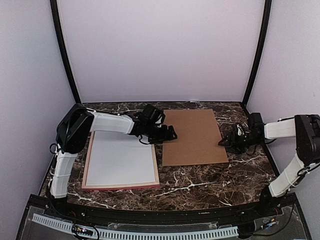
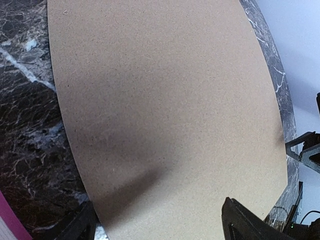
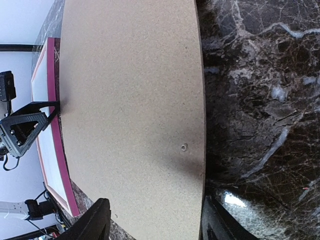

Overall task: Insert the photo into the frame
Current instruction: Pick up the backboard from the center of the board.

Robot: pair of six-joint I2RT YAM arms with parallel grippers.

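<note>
Pink frame, left gripper just beside its far-right corner

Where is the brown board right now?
In the top view, the brown board lies flat right of the frame, between the left gripper and right gripper.

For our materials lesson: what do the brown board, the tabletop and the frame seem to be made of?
The brown board looks like hardboard or fibreboard, matte: fine even speckle, no grain. The tabletop looks like dark marble or a marble-look laminate, glossy: white veins, reflections. The frame is probably wood, painted pink on one face, pale and bare on its side.
</note>
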